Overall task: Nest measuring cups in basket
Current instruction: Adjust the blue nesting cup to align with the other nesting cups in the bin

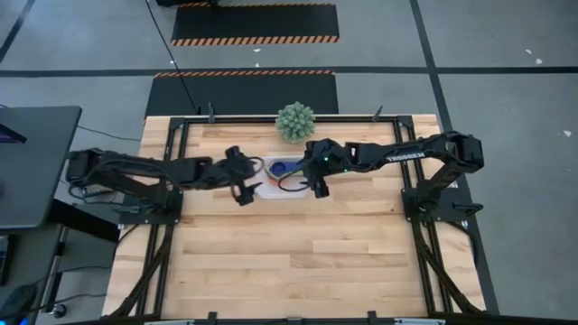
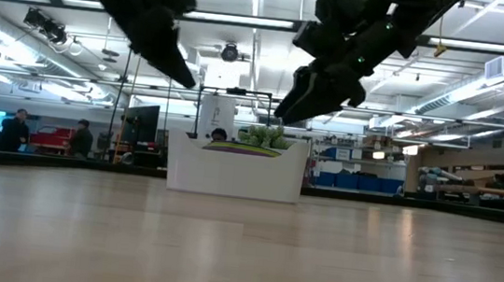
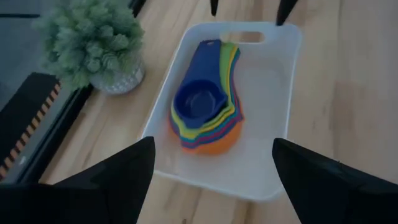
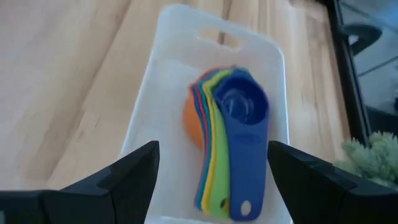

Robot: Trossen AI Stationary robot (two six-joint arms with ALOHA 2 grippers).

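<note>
Counter (image 2: pixel 240 252): bare pale wood planks.
Basket (image 2: pixel 236 172): white, held nested measuring cups (image 3: pixel 202 106).
Left tool (image 1: pixel 242 183), right tool (image 1: pixel 316 179): released, hovering above.
Room: two people stood far off.

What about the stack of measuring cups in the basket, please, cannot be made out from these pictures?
- Cup count: in the left wrist view the top dark blue cup covers the measuring cups beneath; only coloured rims show.
- Stack in the low view: the basket wall hides nearly all of it.
- Stack in the high view: the left tool and right tool hang over the basket ends; the cups are too small to separate.
</note>
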